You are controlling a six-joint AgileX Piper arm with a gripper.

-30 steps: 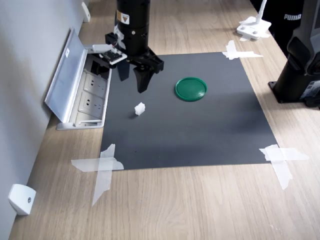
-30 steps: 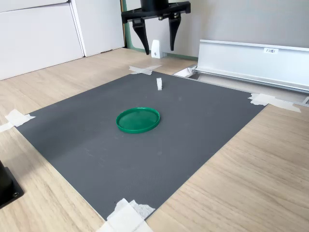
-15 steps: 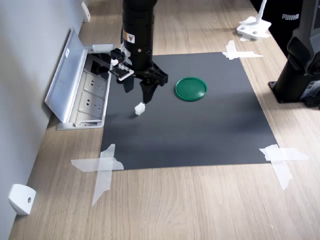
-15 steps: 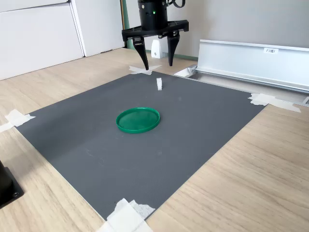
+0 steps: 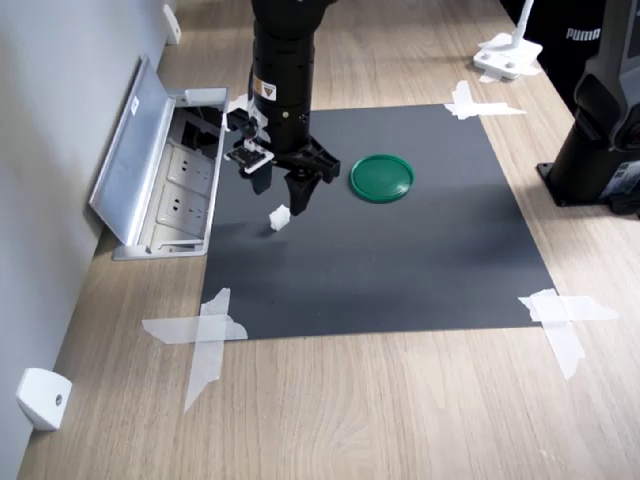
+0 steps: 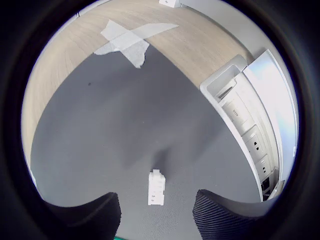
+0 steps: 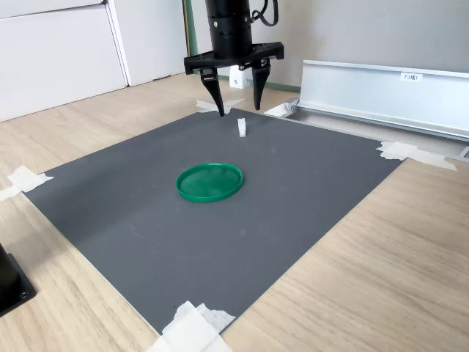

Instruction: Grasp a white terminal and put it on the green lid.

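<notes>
Your gripper hangs over the dark mat, jaws spread wide and pointing down, nothing between them. The white terminal sits on the mat just below, free of both fingers; in the wrist view it lies between the two fingertips. The green lid rests flat on the mat, off to the first exterior view's right of the terminal and apart from it. An open socket box lies along the mat's edge beside the arm.
</notes>
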